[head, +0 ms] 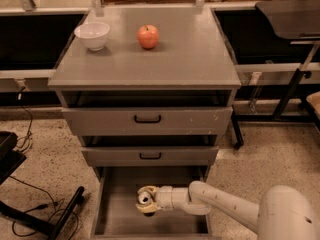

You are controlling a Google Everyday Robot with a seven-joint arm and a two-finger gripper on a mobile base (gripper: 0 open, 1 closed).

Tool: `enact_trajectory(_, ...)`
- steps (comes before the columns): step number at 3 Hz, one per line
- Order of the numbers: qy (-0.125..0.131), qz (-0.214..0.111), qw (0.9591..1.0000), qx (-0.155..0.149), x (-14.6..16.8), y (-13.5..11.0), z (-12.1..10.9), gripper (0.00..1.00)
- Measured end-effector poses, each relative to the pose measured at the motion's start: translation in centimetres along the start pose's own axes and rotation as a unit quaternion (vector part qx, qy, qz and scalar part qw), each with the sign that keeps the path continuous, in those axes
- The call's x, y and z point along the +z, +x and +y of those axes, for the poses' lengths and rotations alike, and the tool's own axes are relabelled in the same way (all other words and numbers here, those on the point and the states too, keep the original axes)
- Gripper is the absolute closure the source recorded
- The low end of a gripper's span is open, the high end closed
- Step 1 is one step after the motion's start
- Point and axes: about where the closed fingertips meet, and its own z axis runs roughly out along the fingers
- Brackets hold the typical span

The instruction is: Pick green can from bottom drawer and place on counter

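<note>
Green can (145, 198), right there between the pads of the gripper (144, 201)! The gripper hides it from view, one pale finger above it and one below, so the gripper is clamped on the green can. Whether the can rests on the drawer floor or hangs just off it, I cannot tell.

Both are down in the bottom drawer (117, 215), which is pulled open, its grey floor spreading out to the left of the gripper and below it. The white arm (225, 211) reaches in from the gripper's right.

Just above the gripper comes the middle drawer (197, 156) with its black handle, then the top drawer (195, 120). Well above the gripper lies the bench (200, 54), where a red-orange apple (148, 36) stands almost straight above it. A white bowl (92, 35) sits farther left, apart from the apple. Off to the gripper's left, black cables (27, 219) trail over the speckled ground.
</note>
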Motion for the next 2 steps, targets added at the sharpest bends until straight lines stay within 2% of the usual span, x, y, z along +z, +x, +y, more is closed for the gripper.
enact_trajectory(1,-0.019,-0.023,0.999,0.034,-6.8,-7.6,2.2,1.0)
enact_trajectory(2,0.002,-0.044,0.9972,0.061,-13.7,-15.8,2.6,1.0)
